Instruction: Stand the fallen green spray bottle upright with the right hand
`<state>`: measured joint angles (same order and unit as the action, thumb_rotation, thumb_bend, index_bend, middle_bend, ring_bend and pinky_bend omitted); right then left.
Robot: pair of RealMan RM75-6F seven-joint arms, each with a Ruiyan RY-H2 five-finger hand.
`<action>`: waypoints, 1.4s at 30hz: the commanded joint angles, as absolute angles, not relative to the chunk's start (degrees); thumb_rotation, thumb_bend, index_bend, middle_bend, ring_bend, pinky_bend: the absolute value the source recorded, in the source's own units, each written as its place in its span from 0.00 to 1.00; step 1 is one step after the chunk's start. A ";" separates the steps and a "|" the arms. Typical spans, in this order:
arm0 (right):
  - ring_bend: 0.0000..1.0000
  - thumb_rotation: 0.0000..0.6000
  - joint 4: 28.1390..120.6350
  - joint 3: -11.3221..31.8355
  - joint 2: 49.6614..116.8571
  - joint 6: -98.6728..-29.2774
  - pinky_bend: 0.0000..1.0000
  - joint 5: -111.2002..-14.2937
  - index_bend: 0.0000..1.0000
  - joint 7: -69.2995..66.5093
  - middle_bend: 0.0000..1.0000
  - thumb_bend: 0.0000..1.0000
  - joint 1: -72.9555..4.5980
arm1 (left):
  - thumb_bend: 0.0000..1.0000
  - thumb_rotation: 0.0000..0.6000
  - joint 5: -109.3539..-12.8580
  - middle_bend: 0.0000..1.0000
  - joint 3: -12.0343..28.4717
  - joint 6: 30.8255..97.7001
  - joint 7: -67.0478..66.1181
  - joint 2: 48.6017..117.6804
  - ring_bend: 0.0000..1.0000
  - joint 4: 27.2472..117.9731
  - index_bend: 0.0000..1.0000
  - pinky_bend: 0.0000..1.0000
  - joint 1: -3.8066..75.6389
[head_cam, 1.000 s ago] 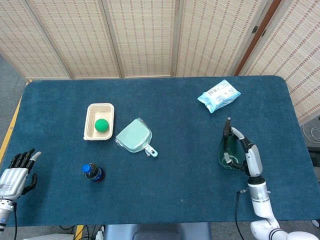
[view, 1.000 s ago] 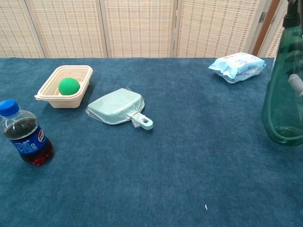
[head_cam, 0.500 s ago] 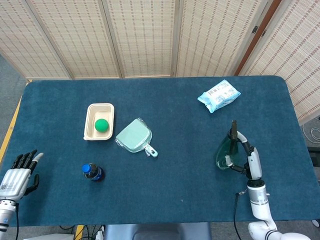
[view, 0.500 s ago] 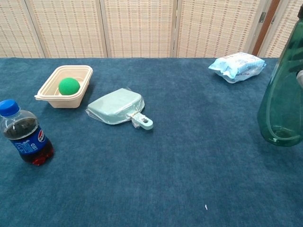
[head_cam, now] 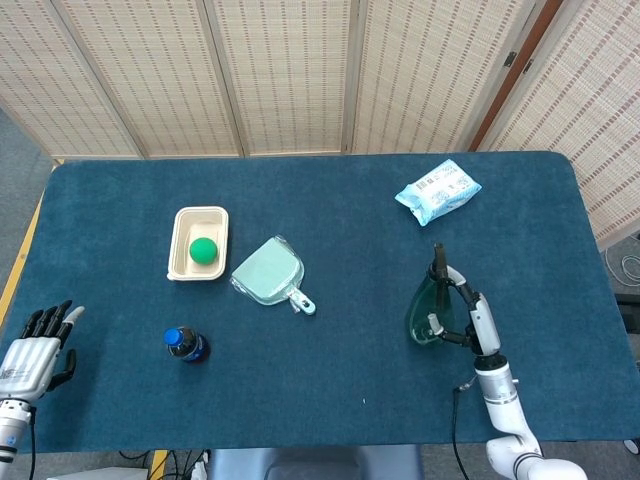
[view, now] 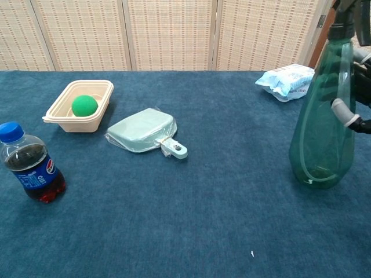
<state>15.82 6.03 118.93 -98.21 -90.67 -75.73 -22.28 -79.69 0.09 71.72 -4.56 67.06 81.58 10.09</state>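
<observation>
Green: 1 spray bottle (view: pixel 323 124), 1 ball (view: pixel 84 105)

Translucent green spray bottle (view: pixel 322 127) on deep blue table cloth (head_cam: pixel 340 220), bright green ball (view: pixel 84 105) in cream tray (view: pixel 64 119), blue-capped cola bottle (view: pixel 28 162), pale blue packet (head_cam: pixel 437 190).

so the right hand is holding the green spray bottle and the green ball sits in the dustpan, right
Not quite: the green ball sits in the beige tray, not the dustpan, as the head view shows. The right hand does hold the green spray bottle.

Spray bottle (head_cam: pixel 428 312) in right robot hand (head_cam: pixel 470 318)
</observation>
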 commanded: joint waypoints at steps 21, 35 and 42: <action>0.30 1.00 11.60 2.43 121.56 -98.53 0.41 -91.47 0.18 -78.43 0.35 0.36 -19.34 | 0.61 1.00 -78.70 0.00 -0.19 72.65 -9.36 67.72 0.00 84.54 0.06 0.00 9.30; 0.30 1.00 10.64 0.82 122.11 -100.04 0.41 -91.80 0.19 -79.27 0.35 0.36 -15.52 | 0.61 1.00 -78.57 0.00 -0.28 73.03 -12.95 68.53 0.00 86.62 0.06 0.00 9.40; 0.30 1.00 10.31 0.66 122.36 -100.21 0.41 -91.58 0.19 -79.59 0.35 0.36 -14.60 | 0.61 1.00 -78.61 0.00 -0.42 73.55 -14.02 68.73 0.00 87.29 0.06 0.00 9.15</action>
